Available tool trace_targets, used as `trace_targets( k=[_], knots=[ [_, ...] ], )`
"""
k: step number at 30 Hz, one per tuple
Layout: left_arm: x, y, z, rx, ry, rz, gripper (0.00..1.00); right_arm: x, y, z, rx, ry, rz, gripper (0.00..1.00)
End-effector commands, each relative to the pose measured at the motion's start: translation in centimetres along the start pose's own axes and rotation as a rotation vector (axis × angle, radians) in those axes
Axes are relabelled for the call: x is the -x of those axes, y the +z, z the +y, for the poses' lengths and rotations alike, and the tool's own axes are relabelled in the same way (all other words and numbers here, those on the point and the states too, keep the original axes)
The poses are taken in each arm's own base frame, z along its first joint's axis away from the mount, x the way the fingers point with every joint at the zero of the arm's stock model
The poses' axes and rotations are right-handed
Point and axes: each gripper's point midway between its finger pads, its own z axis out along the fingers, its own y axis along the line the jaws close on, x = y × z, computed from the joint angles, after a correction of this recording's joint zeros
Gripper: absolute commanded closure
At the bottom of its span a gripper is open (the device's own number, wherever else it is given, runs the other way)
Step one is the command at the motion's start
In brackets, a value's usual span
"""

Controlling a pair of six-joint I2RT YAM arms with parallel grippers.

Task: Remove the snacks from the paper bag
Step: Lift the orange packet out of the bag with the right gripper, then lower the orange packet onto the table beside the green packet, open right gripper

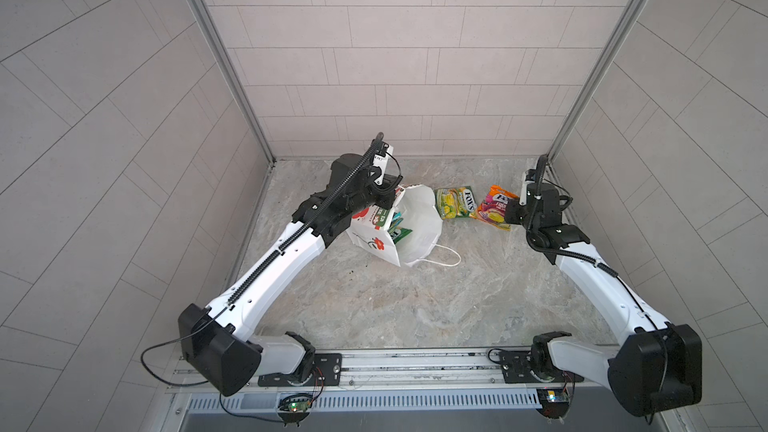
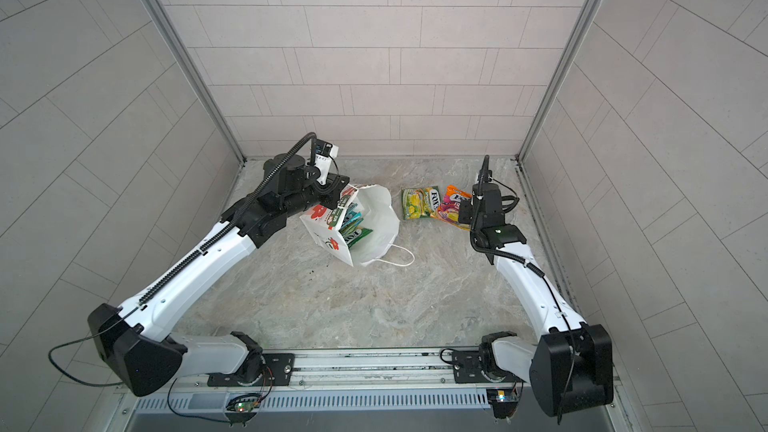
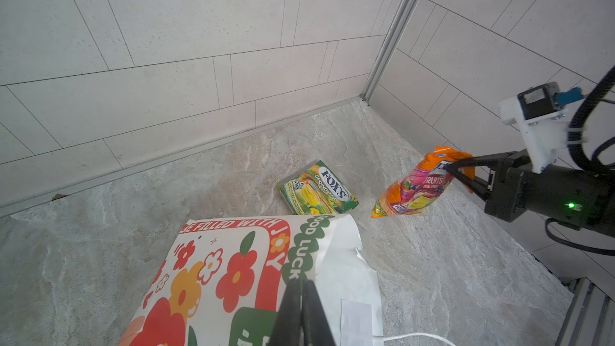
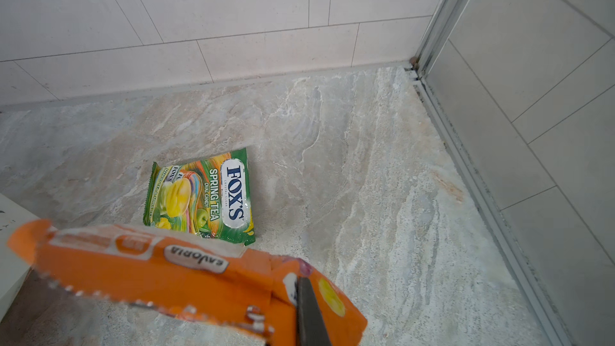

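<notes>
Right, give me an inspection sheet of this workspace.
Surface: marbled table, few dark specks by the bag.
Job's things: paper bag open, packets inside; green-yellow packet flat on table; orange-pink packet lifted at one end.
Clutter: nothing seen.
Grippers: left gripper shut on the bag's rim; right gripper shut on the orange-pink packet.
Cables: black cable loops loose at the left arm's base.
Surroundings: tiled walls, metal rail in front.

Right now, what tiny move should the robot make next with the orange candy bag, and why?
Probably open the right claw and drop the orange packet beside the green packet. It hangs pinched by one end, low over the table, already out of the paper bag, where more packets wait.
</notes>
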Motion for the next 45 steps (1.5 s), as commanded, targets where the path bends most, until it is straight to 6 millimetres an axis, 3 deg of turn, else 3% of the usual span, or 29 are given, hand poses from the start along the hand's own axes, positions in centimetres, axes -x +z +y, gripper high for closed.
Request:
trace_targets(
  k=[1, 7, 21, 45],
  knots=[
    [0.3, 0.1, -0.1, -0.006, -0.009, -0.017, 1.0, 1.3, 1.3, 0.7, 0.063, 0.082, -0.041, 1.0],
    [0.4, 0.0, -0.1, -0.006, -0.007, -0.02, 1.0, 0.4, 4.6, -0.3, 0.074, 0.163, -0.008, 1.0],
    [0.1, 0.3, -0.1, -0.006, -0.007, -0.01, 1.0, -2.9, 10.3, -5.9, 0.023, 0.366, 0.045, 1.0],
    [0.0, 0.4, -0.1, -0.008, -0.01, -0.008, 1.0, -1.9, 18.9, -9.2, -0.04, 0.603, 0.078, 1.0]
  ],
)
